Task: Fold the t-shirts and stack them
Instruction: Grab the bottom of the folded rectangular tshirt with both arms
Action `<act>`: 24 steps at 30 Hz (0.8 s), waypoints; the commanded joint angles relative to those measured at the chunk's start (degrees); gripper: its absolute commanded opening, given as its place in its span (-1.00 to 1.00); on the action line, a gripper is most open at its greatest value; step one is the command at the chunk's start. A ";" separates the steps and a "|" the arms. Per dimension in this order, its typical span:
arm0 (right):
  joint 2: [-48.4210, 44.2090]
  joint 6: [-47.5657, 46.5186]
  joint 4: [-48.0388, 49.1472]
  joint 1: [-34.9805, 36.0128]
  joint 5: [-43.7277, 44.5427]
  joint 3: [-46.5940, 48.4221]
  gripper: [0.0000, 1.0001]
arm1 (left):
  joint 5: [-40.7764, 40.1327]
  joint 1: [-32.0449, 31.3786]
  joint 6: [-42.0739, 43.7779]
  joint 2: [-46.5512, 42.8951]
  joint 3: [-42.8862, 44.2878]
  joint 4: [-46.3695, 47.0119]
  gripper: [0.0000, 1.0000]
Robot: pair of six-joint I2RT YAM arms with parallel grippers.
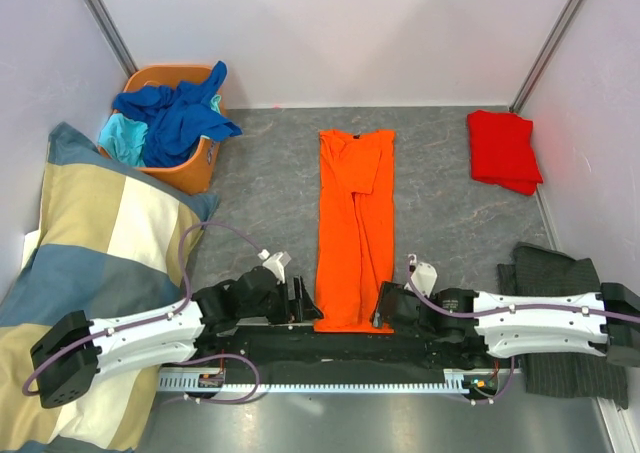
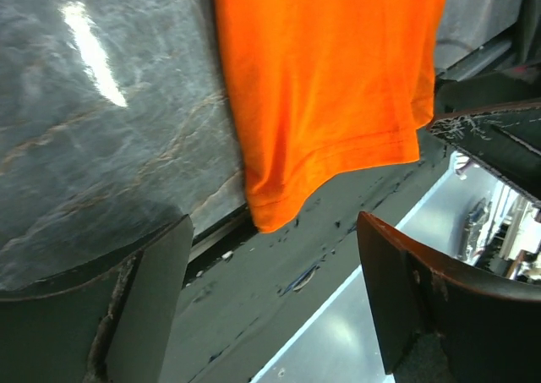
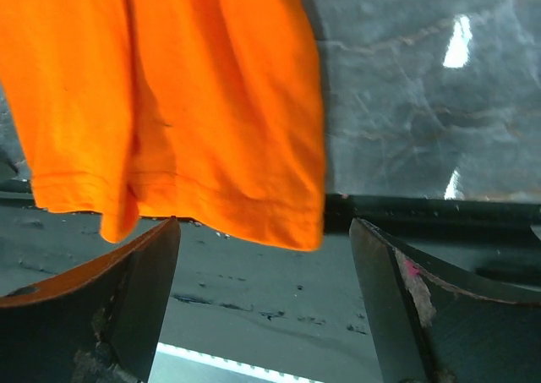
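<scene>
Now orange t-shirt point(image 1: 355, 228) hem overhangs table point(image 1: 260, 188) edge; left pincer point(image 2: 275, 294), right pincer point(image 3: 264, 307) gape.

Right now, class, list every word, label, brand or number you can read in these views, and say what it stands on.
None can be read. The orange t-shirt, the red t-shirt and the basket show no print or label in any view.

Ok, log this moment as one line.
orange t-shirt: folded lengthwise, flat | left gripper: open, at near hem | right gripper: open, at near hem | red t-shirt: folded, far right
</scene>
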 commanded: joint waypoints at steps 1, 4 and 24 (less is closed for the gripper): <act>-2.60 13.96 -5.72 4.33 6.96 -2.32 0.76 | -4.23 -2.40 -3.21 1.52 -2.83 0.83 0.66; -5.59 16.52 -5.37 4.95 7.05 -4.70 0.71 | -4.41 -2.84 -3.21 2.39 -2.74 1.55 0.51; -7.97 18.19 -2.38 5.65 8.63 -8.74 0.26 | -4.15 -3.55 -2.86 12.41 -3.09 12.70 -0.08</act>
